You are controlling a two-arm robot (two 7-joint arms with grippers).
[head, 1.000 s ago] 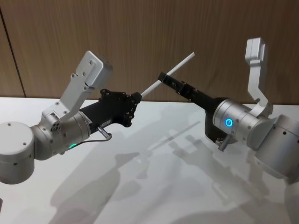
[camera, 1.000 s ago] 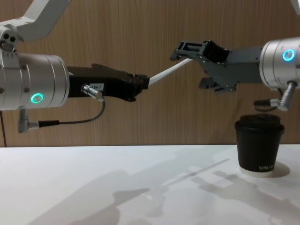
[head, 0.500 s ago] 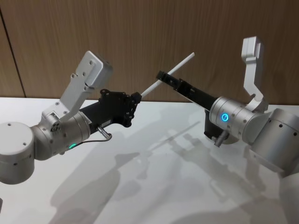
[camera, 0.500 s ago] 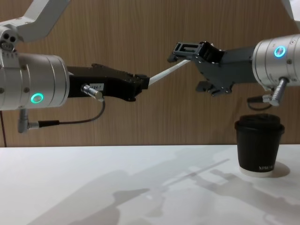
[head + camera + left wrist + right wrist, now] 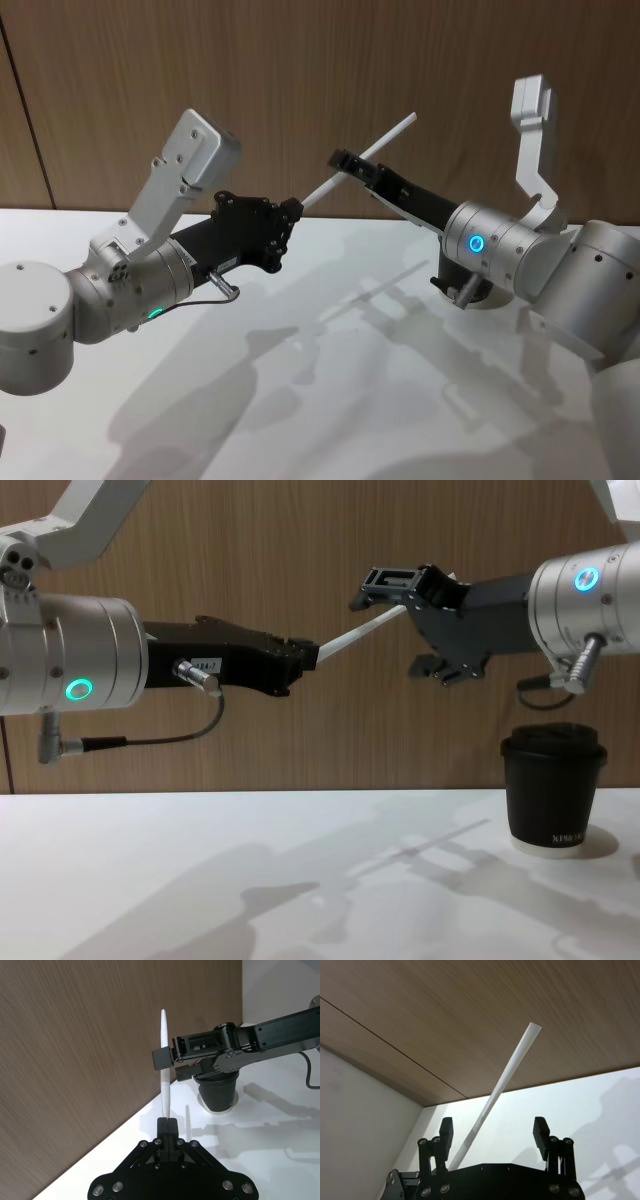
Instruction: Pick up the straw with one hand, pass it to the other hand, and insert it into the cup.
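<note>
Chest view gives the side-on picture: above the white table (image 5: 200, 880), the left gripper (image 5: 303, 660) reaches in from the left and the right gripper (image 5: 492, 1132) comes from the right at about the same height. The cup (image 5: 553, 790) stands lidded on the table below the right wrist, well apart from both. The straw (image 5: 360, 632) is in the air, its lower end pinched between the left gripper's pressed-together tips. Its long axis climbs from there toward the robot's right. Its upper half passes between the right gripper's spread fingers (image 5: 446, 1132), close beside one and well clear of the other. The handover looks to turn on those fingers closing squarely across the shaft before the left lets go.
</note>
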